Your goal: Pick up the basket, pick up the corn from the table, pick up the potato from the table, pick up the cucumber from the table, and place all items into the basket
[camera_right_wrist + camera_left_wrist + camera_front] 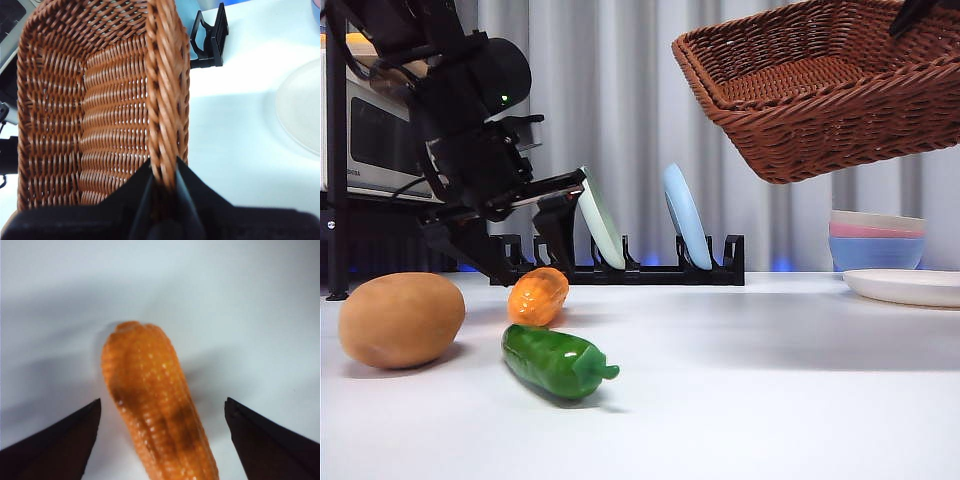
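Note:
My right gripper (162,187) is shut on the rim of the brown wicker basket (100,105) and holds it high in the air, tilted, at the top right of the front view (820,85). My left gripper (161,415) is open, its jaws on either side of the orange ribbed corn (155,410), which lies on the white table (770,380). In the front view the left gripper (525,245) reaches down just behind the corn (538,296). The tan potato (400,320) lies at the left. The green cucumber (555,362) lies in front of the corn.
A black dish rack (630,268) with a pale green plate (599,222) and a blue plate (685,215) stands at the back. Stacked pastel bowls (877,240) and a white plate (905,286) are at the right. A microwave (370,130) is at the back left.

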